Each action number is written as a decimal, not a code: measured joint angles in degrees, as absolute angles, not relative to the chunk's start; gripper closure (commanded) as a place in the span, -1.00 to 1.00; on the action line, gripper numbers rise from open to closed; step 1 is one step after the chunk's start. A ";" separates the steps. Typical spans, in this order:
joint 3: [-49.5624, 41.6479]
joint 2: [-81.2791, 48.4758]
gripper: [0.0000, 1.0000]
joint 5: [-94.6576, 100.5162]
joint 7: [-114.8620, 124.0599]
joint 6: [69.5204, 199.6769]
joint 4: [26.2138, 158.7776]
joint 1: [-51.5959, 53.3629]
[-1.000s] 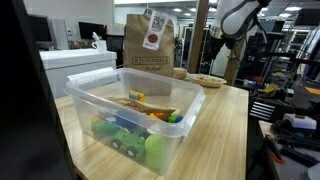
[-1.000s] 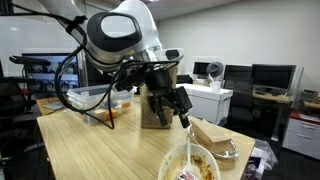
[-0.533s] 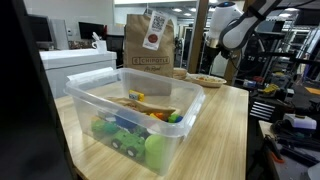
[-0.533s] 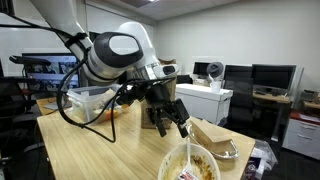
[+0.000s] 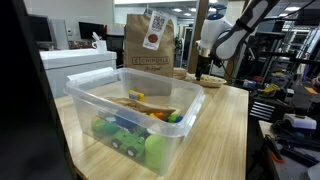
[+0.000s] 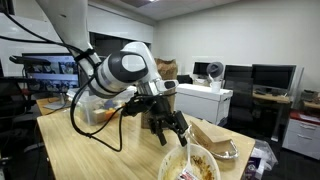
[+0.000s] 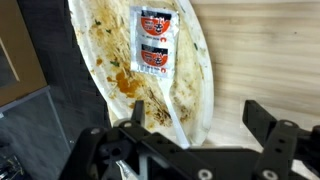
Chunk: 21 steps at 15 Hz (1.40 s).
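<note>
My gripper point(image 7: 200, 128) is open and empty, with its fingers hanging just above a dirty white paper plate point(image 7: 100, 40). The plate is smeared with sauce. One red-and-white sauce packet lies on it. A white plastic utensil point(image 7: 133, 95) lies in the plate near one finger. In both exterior views the gripper point(image 6: 172, 130) point(image 5: 200, 70) points down over the plate point(image 6: 200, 166) point(image 5: 208, 80) on the wooden table. It touches nothing that I can see.
A clear plastic bin point(image 5: 130, 110) with green and orange toys stands on the table. A brown paper bag point(image 5: 150, 40) stands behind it. A brown wrapper point(image 6: 213, 135) lies next to the plate. Monitors and desks stand beyond the table.
The arm has swung down and lowered the gripper toward the plate. The gripper has stayed open and nothing on the table has moved.
</note>
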<state>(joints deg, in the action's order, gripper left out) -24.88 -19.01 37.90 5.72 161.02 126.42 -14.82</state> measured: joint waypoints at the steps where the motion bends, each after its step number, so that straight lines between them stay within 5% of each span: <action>1: -25.19 -20.59 -0.99 37.90 6.17 161.04 125.13 -14.44; 2: -25.45 -21.65 -0.92 37.90 6.37 161.05 124.22 -14.14; 3: -25.69 -22.78 -0.48 37.90 6.69 161.05 123.22 -13.87; 6: -26.34 -25.29 -0.24 37.90 7.49 161.05 121.35 -13.17; 14: -28.38 -27.36 0.94 37.91 9.01 161.04 120.73 -9.40; 21: -30.54 -27.09 0.98 37.96 9.68 160.15 120.74 -6.34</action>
